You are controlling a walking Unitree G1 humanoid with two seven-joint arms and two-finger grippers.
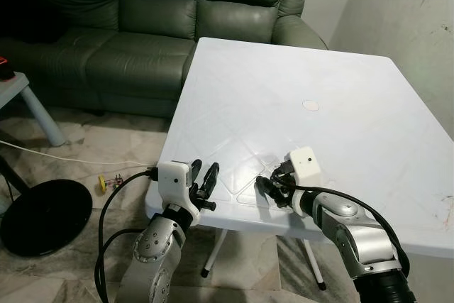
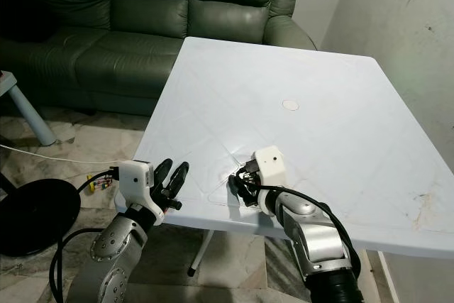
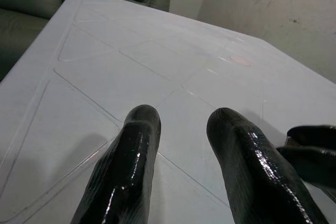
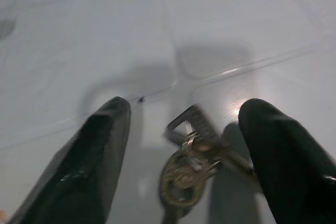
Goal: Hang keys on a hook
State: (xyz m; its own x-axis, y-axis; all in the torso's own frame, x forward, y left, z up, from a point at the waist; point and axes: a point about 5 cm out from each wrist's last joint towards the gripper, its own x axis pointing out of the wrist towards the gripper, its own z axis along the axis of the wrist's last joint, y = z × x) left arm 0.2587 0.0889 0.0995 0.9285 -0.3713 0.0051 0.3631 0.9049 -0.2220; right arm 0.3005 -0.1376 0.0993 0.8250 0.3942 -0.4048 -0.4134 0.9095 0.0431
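A white plastic tabletop (image 1: 333,69) stands before me, moulded with shallow grooves, a small round disc (image 1: 311,105) near its middle. A green leather sofa (image 1: 142,26) sits behind it, a pale wall (image 1: 411,19) to the right, and tiled floor (image 1: 92,168) with a black round base (image 1: 42,214) to the left. My right gripper (image 4: 181,129) reaches low over the near edge, fingers spread, the keys (image 4: 186,174) lying on the tabletop between them. My left gripper (image 1: 206,182) hovers at the near corner, fingers apart.
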